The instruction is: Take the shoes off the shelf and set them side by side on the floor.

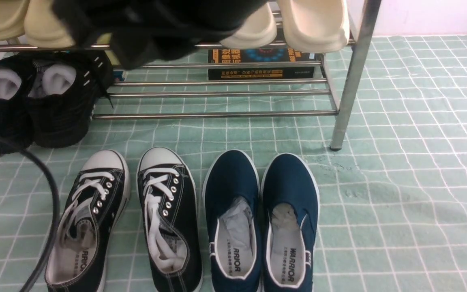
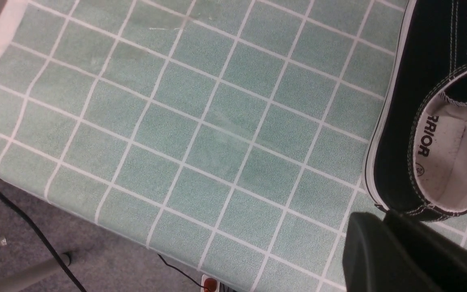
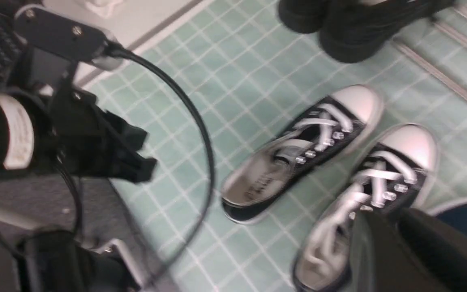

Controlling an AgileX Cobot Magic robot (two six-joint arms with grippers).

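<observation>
The shoes are off the shelf (image 1: 355, 73) and flat on the floor (image 1: 399, 162), toward the edge nearest me. The left sneaker (image 1: 89, 219) lies next to the right sneaker (image 1: 170, 219), which is just beside the navy slip-ons (image 1: 231, 190). Their toes sit close, but the heels splay apart, with the left sneaker's heel turned toward the floor's left edge. I judge the step in hand to be moving my empty right tool away, and then perhaps squaring the pair. To do it well I would keep high, clear of the white laces, then nudge only the left heel inward.

My right tool (image 3: 391, 227) hangs high in front of the shelf, beyond the sneakers' toes, wrist tipped down. The view is blurred but the tool is nearly shut, and the right sneaker rests on the floor. My left tool (image 3: 142, 164) sits low by the floor's near-left corner, apart from the left sneaker and gripping nothing I can see. It is nearly shut too.
</observation>
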